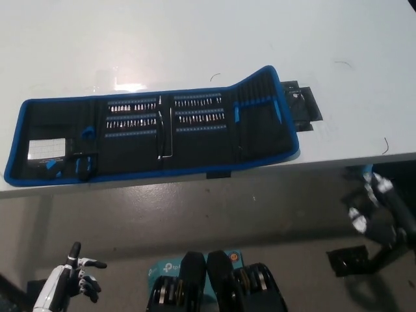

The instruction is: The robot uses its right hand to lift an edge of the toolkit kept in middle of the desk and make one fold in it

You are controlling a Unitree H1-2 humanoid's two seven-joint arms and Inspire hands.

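The toolkit [149, 136], a long black fabric roll with a blue border, lies unrolled across the white desk [195, 39] near its front edge. Rows of screwdriver bits fill its middle panels, and a white card sits in its left panel. The right end panel [263, 117] is slightly raised and skewed, with a black closing flap [302, 107] beyond it. My black right hand [376, 207] hangs below and in front of the desk's right front edge, clear of the toolkit. At the lower left my white left hand [77, 276] rests low, fingers apart and holding nothing.
The desk's front edge [195, 181] runs just under the toolkit, with grey floor below it. A black object [351, 260] lies on the floor at the lower right. A light blue box [162, 268] shows at the bottom middle.
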